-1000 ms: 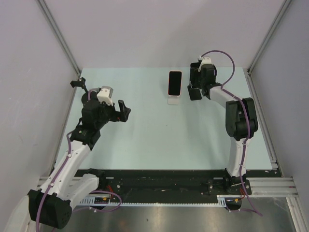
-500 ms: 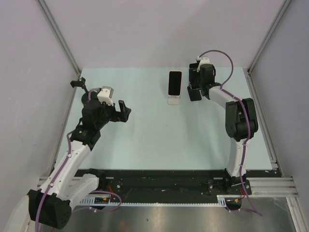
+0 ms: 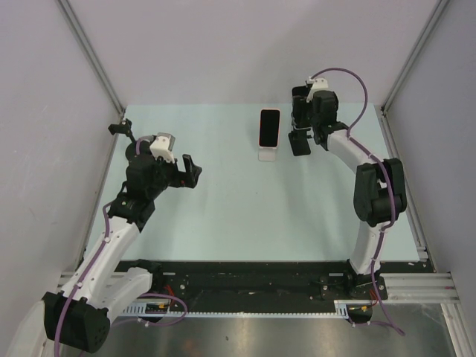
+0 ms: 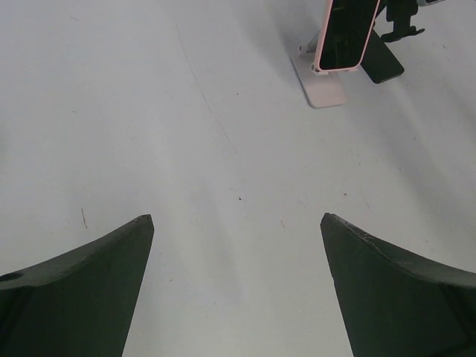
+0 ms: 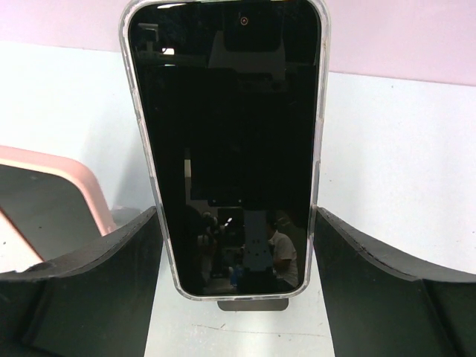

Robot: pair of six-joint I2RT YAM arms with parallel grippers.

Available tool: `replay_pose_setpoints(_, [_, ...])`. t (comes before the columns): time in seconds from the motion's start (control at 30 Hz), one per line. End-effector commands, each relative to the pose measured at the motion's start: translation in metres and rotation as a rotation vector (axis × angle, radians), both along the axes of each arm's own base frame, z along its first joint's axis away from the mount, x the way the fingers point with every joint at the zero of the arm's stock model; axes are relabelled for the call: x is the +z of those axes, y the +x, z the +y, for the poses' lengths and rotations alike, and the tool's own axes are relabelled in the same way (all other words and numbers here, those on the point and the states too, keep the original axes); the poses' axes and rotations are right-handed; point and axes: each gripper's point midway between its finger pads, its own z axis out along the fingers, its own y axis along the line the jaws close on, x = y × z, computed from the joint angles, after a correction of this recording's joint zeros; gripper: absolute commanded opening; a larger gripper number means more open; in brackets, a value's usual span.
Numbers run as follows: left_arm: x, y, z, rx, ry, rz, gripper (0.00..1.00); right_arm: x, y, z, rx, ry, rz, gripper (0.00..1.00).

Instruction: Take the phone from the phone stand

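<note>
- Lifted off the dark phone stand, the black-screened phone in a clear case is held in the right pincer, so the removal is done.
- Just above the stand, the right pincer is gripping the phone, with one finger on each side of it.
- Well apart from the stand, the left pincer is hanging released and empty over the pale worktop.
- Just beside the stand, a pink-cased phone is leaning.
- By my judgement, clenching and lifting are already done.
</note>
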Motion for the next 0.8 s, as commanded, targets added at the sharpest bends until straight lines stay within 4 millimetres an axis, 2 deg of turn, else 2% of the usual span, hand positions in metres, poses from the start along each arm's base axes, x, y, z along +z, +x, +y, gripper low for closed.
replay_pose_setpoints(0.0, [0.017,0.0,-0.001,-0.017,0.016,-0.075,1.0,0.079,-0.012,0.001,0.017,0.046,-0.138,0.0])
replay_pose_setpoints(0.07, [0.017,0.0,-0.001,-0.016,0.017,-0.075,1.0,0.092,-0.023,-0.001,0.022,0.046,-0.138,0.0])
replay_pose_setpoints(0.13, [0.02,-0.001,-0.001,-0.014,0.014,-0.084,1.0,0.086,-0.037,-0.007,0.018,0.034,-0.083,0.0])
replay_pose_setpoints(0.17, [0.021,-0.001,-0.001,-0.015,0.01,-0.087,1.0,0.093,-0.046,-0.01,0.016,0.035,-0.081,0.0])
replay_pose_setpoints(0.23, [0.023,-0.002,-0.002,-0.013,0.005,-0.09,1.0,0.085,-0.061,-0.018,0.004,0.031,-0.015,0.0])
replay_pose_setpoints(0.27, [0.024,-0.002,-0.002,-0.01,0.005,-0.091,1.0,0.092,-0.071,-0.023,-0.003,0.034,-0.013,0.0])
replay_pose_setpoints(0.33, [0.025,-0.003,-0.002,-0.006,0.005,-0.097,1.0,0.075,-0.091,-0.03,-0.015,0.025,0.07,0.0])
replay_pose_setpoints(0.43, [0.03,-0.006,-0.002,0.003,0.007,-0.112,1.0,0.064,-0.121,-0.038,-0.033,0.019,0.149,0.0])
replay_pose_setpoints(0.47, [0.03,-0.007,-0.002,0.005,0.01,-0.115,1.0,0.049,-0.131,-0.041,-0.041,0.008,0.193,0.0])
replay_pose_setpoints(0.53, [0.033,-0.009,-0.002,0.009,0.018,-0.127,1.0,0.042,-0.151,-0.047,-0.052,-0.009,0.236,0.0])
replay_pose_setpoints(0.57, [0.034,-0.009,-0.002,0.01,0.021,-0.13,1.0,0.023,-0.165,-0.053,-0.065,-0.03,0.296,0.0])
replay_pose_setpoints(0.63, [0.036,-0.011,-0.003,0.007,0.029,-0.14,1.0,0.015,-0.182,-0.064,-0.098,-0.059,0.326,0.0])
replay_pose_setpoints(0.67, [0.038,-0.013,-0.003,0.009,0.032,-0.149,1.0,0.0,-0.194,-0.072,-0.113,-0.073,0.375,0.0])
replay_pose_setpoints(0.77, [0.041,-0.016,-0.002,0.017,0.048,-0.167,1.0,-0.01,-0.21,-0.087,-0.137,-0.089,0.403,0.0])
